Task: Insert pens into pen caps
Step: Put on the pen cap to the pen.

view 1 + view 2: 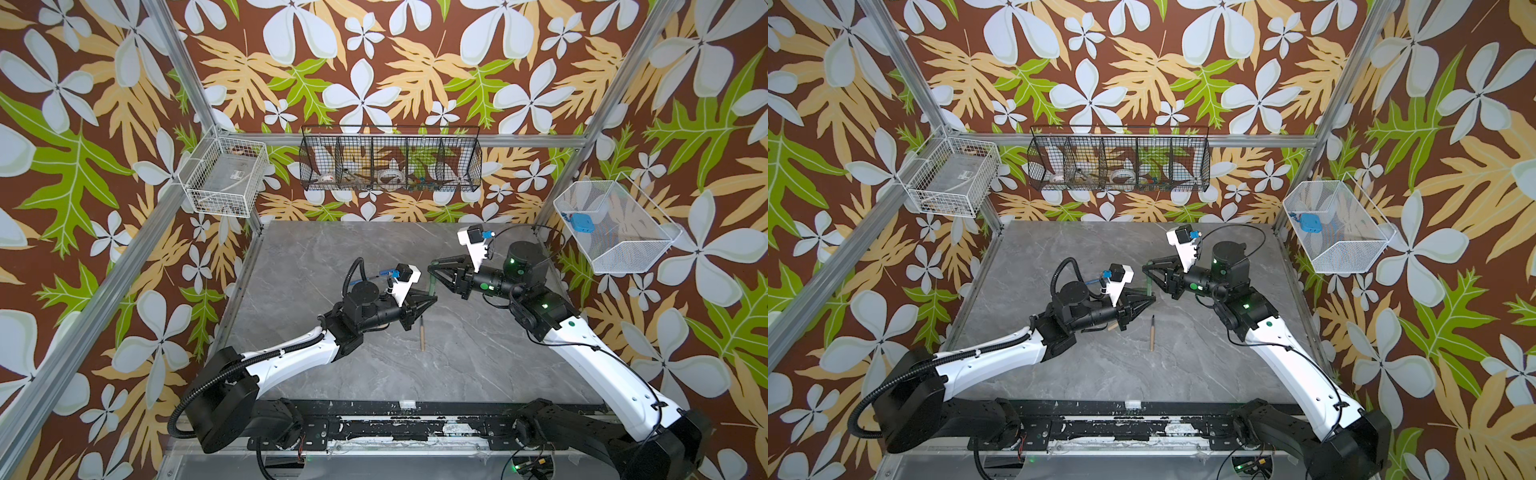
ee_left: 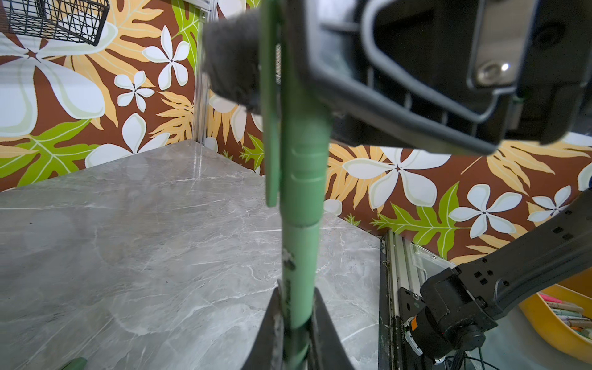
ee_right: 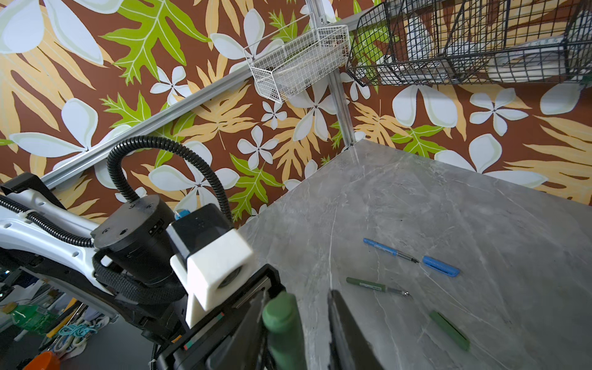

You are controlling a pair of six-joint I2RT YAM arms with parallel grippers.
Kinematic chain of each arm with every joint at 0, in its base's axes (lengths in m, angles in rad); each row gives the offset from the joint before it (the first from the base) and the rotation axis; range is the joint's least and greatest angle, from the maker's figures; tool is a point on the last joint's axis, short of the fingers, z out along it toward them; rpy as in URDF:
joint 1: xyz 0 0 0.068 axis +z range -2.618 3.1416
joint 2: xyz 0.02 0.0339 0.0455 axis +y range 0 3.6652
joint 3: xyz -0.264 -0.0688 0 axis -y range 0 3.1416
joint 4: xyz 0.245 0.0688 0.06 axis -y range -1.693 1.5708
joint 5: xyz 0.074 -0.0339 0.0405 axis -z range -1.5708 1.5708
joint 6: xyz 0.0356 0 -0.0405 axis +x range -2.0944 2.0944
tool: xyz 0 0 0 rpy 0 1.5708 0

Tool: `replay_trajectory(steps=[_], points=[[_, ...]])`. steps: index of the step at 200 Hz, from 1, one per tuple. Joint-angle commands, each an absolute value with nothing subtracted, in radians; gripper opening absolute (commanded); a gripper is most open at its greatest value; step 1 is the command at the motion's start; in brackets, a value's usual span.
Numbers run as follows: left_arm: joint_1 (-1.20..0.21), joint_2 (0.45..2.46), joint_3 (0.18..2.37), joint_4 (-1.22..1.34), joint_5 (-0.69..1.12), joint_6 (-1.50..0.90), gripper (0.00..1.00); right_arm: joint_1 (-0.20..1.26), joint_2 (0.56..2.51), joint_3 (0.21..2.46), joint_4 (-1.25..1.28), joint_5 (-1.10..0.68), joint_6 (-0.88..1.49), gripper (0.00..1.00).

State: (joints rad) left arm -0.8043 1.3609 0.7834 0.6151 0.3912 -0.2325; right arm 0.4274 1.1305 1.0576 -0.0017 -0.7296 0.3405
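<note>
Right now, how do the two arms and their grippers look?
The left arm and right arm have white shells and black joints. A black ribbed cable loops beside the left arm. The left gripper and right gripper are black with tapering triangular fingers, each with a white camera block. A green dot marks the right arm.

L claw (image 1: 433, 296) clamped, R claw (image 1: 431, 266) ajar.
</note>
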Motion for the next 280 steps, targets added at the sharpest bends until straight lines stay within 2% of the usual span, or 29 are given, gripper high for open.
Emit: replay_trajectory(steps=[1, 22, 41, 88, 151, 222, 280], points=[[-0.805, 1.358, 0.791, 0.627, 0.372, -0.216, 0.00, 0.429, 1.132, 1.062, 0.000, -0.740, 0.341, 0.18], [-0.805, 1.360, 0.806, 0.618, 0.332, -0.211, 0.00, 0.431, 1.132, 1.054, 0.000, -0.746, 0.348, 0.05], [-0.805, 1.365, 0.846, 0.612, 0.272, -0.214, 0.00, 0.434, 1.133, 1.033, -0.003, -0.755, 0.351, 0.00], [-0.798, 1.383, 0.969, 0.660, 0.242, -0.173, 0.00, 0.435, 1.119, 0.997, -0.087, -0.751, 0.317, 0.00], [-0.674, 1.394, 1.078, 0.755, 0.377, -0.199, 0.00, 0.435, 1.077, 0.886, -0.120, -0.767, 0.317, 0.00], [-0.672, 1.422, 1.138, 0.816, 0.490, -0.194, 0.00, 0.437, 1.085, 0.830, -0.063, -0.818, 0.357, 0.00], [-0.672, 1.443, 1.155, 0.898, 0.533, -0.236, 0.00, 0.443, 1.081, 0.830, -0.130, -0.795, 0.352, 0.00]])
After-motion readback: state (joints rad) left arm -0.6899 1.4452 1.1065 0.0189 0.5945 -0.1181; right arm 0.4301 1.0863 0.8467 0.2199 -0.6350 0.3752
